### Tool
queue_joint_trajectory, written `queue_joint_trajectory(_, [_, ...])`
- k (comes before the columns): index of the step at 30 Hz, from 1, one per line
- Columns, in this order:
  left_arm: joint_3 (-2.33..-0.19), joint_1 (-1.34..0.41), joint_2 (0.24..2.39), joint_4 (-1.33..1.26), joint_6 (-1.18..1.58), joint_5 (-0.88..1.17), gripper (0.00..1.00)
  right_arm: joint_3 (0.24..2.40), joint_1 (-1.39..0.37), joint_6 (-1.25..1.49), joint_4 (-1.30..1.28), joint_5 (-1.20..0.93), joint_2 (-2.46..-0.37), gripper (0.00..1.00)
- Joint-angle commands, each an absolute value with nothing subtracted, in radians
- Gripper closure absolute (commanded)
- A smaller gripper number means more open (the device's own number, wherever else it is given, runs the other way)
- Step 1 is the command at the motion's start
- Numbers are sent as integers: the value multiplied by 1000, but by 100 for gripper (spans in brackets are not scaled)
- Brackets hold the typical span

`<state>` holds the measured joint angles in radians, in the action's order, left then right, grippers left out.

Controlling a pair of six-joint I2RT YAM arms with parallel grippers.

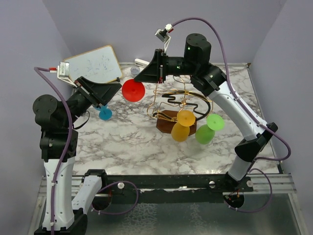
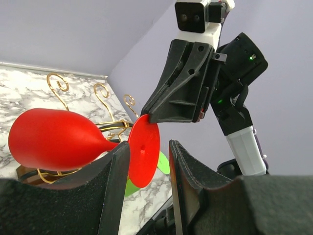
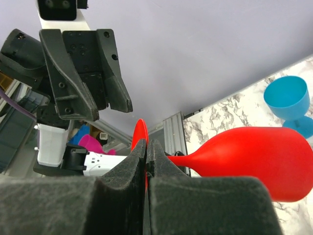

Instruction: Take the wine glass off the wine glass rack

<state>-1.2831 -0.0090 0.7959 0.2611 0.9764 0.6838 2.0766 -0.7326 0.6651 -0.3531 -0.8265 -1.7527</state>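
A red wine glass (image 1: 133,91) hangs in the air on its side, left of the gold wire rack (image 1: 172,100) and clear of it. My right gripper (image 1: 139,77) is shut on the rim of its round foot (image 3: 140,131); the bowl (image 3: 254,161) sticks out to the right in the right wrist view. My left gripper (image 1: 116,90) is open. In the left wrist view its fingers (image 2: 115,181) straddle the foot (image 2: 144,154) without touching it, with the bowl (image 2: 51,139) to the left. An orange-yellow (image 1: 180,132) glass and a green (image 1: 208,128) glass hang on the rack.
A blue glass (image 1: 105,113) stands on the marble table (image 1: 127,147) just below the left gripper. A whiteboard (image 1: 93,63) lies at the back left and a small white object (image 1: 141,62) at the back. The rack's wooden base (image 1: 166,122) sits mid-table.
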Motion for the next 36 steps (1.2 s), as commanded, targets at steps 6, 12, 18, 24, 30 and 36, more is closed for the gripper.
queue_joint_trajectory(6, [-1185, -31, 756, 53, 1090, 805, 59, 1996, -729, 641, -360, -789, -1657, 99])
queue_joint_trajectory(12, [-1168, -41, 747, 101, 1050, 805, 59, 1976, -729, 644, -353, -790, -1642, 99])
queue_joint_trajectory(18, [-1153, -44, 756, 132, 1023, 805, 59, 1970, -728, 644, -350, -789, -1635, 99])
queue_joint_trajectory(24, [-1126, -46, 761, 97, 1043, 829, 59, 1967, -729, 646, -347, -786, -1637, 99])
queue_joint_trajectory(30, [-1120, -51, 770, 89, 1047, 841, 59, 1971, -729, 653, -342, -791, -1647, 99])
queue_joint_trajectory(36, [-1115, -55, 802, 53, 1065, 860, 59, 1971, -729, 654, -346, -788, -1655, 99])
